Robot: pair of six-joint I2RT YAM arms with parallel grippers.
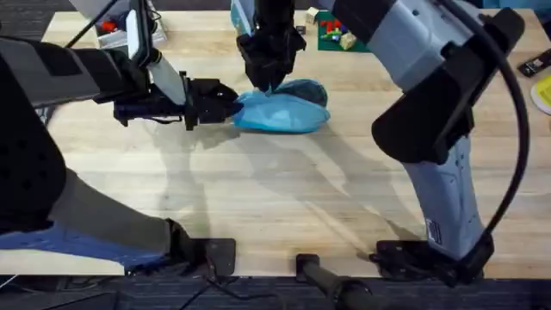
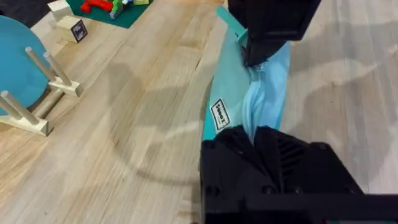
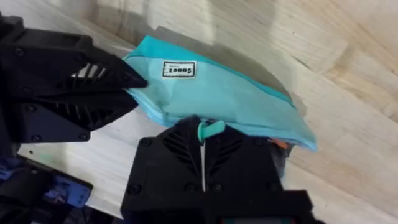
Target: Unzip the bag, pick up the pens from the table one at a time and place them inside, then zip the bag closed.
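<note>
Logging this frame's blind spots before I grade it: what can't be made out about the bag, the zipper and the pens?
- Bag zipper, overhead: covered by the right hand, so how far it is closed is unclear.
- Pens: an orange bit shows at the bag's end in the right wrist view; the rest is covered by fabric.
- Bag's near end, left wrist: covered by the left hand.

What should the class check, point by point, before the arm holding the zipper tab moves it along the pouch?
1. Left gripper clamps the end of the pouch: ok.
2. Right gripper is shut on the zipper tab: ok.
3. Pouch rests on the table: ok.
4. Both pens inside: cannot tell; something orange peeks beside the right gripper.
5. Zipper fully open or fully closed: cannot tell.
</note>
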